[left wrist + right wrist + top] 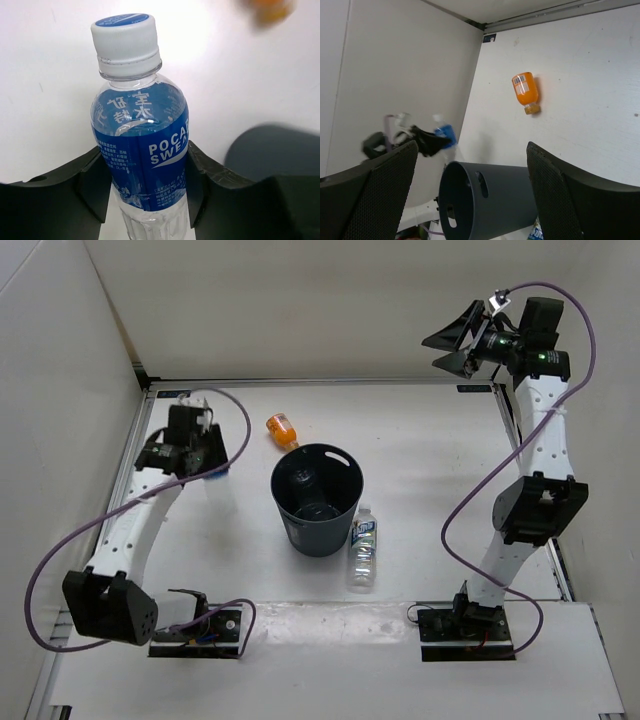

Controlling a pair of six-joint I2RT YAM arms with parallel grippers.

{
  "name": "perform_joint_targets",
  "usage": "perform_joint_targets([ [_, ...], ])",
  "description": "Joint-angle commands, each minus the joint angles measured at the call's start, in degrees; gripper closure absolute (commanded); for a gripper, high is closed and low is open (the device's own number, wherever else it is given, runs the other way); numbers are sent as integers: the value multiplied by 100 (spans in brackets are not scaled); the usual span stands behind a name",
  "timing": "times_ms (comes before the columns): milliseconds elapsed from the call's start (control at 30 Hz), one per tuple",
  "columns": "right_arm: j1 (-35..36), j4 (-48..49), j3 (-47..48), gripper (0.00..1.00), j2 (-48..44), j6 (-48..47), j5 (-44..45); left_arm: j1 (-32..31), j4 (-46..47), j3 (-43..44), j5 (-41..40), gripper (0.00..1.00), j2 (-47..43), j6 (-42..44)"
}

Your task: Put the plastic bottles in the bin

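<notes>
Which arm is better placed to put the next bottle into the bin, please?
Left: the left fingers grip the blue-labelled bottle near the bin, while the right fingers hang open and empty far back.

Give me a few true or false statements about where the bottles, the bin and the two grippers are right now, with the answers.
1. The left gripper is shut on the blue-labelled bottle. True.
2. The orange bottle is inside the bin. False: it lies on the table just beyond the bin.
3. The right gripper holds a bottle. False: it is open and empty, raised over the far right corner.
4. A clear bottle is inside the bin. True.
5. The white-blue labelled bottle stands upright. False: it lies on its side beside the bin.
</notes>
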Motion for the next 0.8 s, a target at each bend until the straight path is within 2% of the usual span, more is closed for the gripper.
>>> perform_joint_targets([
  [0, 72, -272, 102, 10, 3, -406, 57, 33, 273, 1091, -177, 59, -450, 458],
  [167, 38, -609, 121, 10, -5, -637, 103, -37, 836, 2286, 166, 59, -503, 513],
  [267, -15, -1047, 84, 10, -50, -795, 295, -273, 1143, 2631, 228, 59, -520, 538],
  [400, -138, -1708, 112, 10, -41, -883, 753, -1072, 1487, 3053, 193, 58, -512, 644],
  [467, -217, -1656, -20, 10, -76, -717, 657, -1441, 1513, 3334, 193, 58, -275, 697],
  [500, -270, -1568, -421, 10, -94, -533, 343, -1565, 1540, 3466, 184, 57, -135, 732],
  [567, -410, -771, -749, 10, -129, -156, -186, -2048, 1680, 3485, 193, 55, 24, 749],
  [633, -463, -898, -909, 10, -217, -223, -196, -2425, 1856, 3372, 184, 55, 121, 715],
  [700, -446, -1449, -497, 10, -199, -662, 85, -2603, 2014, 3073, 158, 52, 173, 706],
  [767, -393, -1532, -302, 10, -190, -742, 120, -2902, 2120, 2810, 88, 48, 182, 671],
])
